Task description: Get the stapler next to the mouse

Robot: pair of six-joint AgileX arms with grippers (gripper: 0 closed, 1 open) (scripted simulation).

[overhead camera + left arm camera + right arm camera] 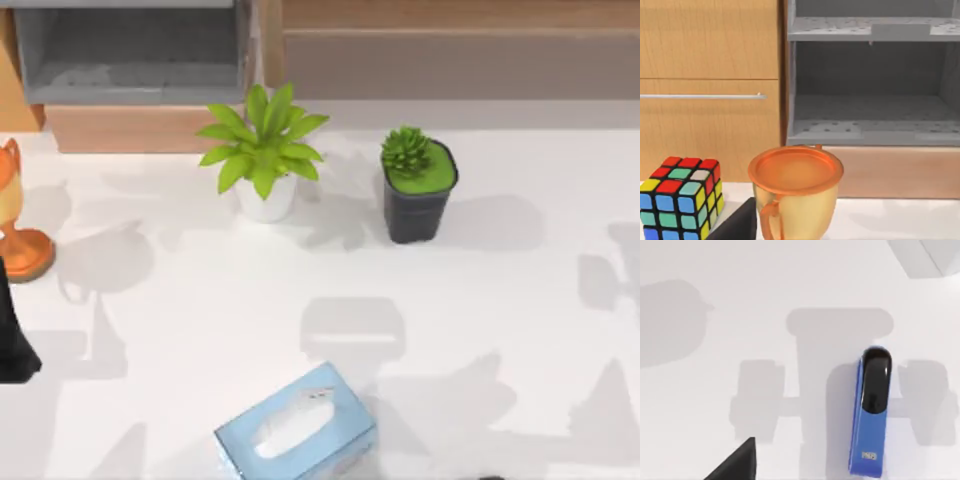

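The stapler (870, 412) lies flat on bare white table (715, 390) under the right wrist camera, blue with a black end toward 12, long axis running 12 to 6 in that view. A dark edge of the right gripper (737, 462) shows beside it, well apart from it. Whether that gripper is apart or together I cannot tell. It has nothing clamped that I can see.

The main risk, as I judge it, is a bad grip. The stapler sits off to one side of the arm's shadow rather than at its centre. A descent from here would probably catch one end or one long edge and spin it away. The top looks smooth and hinged (it may give under pressure), so a pinch across the sides looks safer than pressing from above. I cannot place the mouse from here, so the drop spot is unsettled.

From above, the tissue box (295, 425) sits at 6 o'clock on the table. It is the likeliest thing to be clipped by a low carry. A leafy plant (262, 150) and a succulent (418, 185) stand near 12, clear of the work. The left arm (15, 340) is parked at 9, its gripper (740, 225) near an orange cup (795, 192) and a puzzle cube (680, 197). I cannot tell its state either. A grey shelf (130, 50) is at 11.
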